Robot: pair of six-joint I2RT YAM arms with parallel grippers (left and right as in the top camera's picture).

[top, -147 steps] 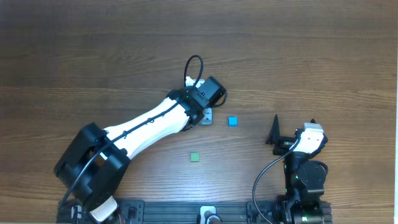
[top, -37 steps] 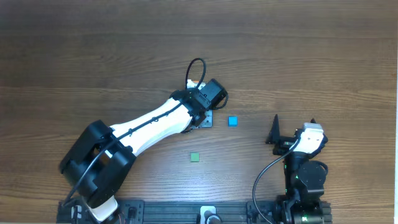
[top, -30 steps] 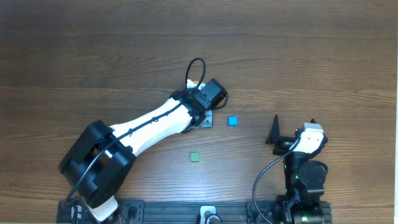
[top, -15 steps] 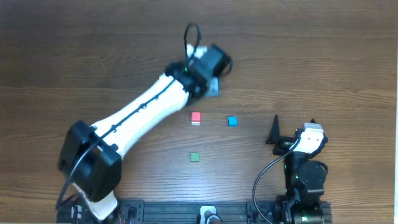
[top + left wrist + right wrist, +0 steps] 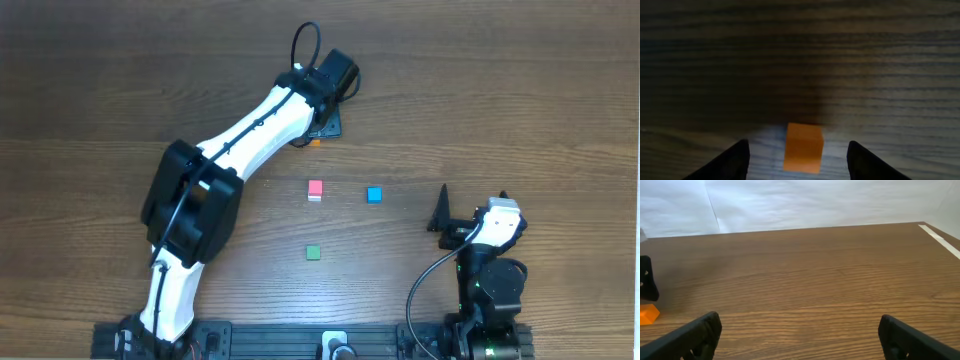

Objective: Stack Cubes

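The left gripper (image 5: 801,167) is partly open, with the orange cube (image 5: 803,150) sitting on the table (image 5: 800,60) between its jaws (touching neither). The pink cube (image 5: 316,190), blue cube (image 5: 374,195) and green cube (image 5: 313,254) are lying apart, nearer the bases. The right gripper (image 5: 800,340) is gaping wide beside its base.

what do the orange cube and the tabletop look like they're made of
orange cube: probably plastic, perhaps painted wood or foam. The finish is matte, with flat even colour, crisp edges and no glare.
tabletop: wood or wood-look laminate, dark brown with long grain lines running across it. The surface looks smooth.
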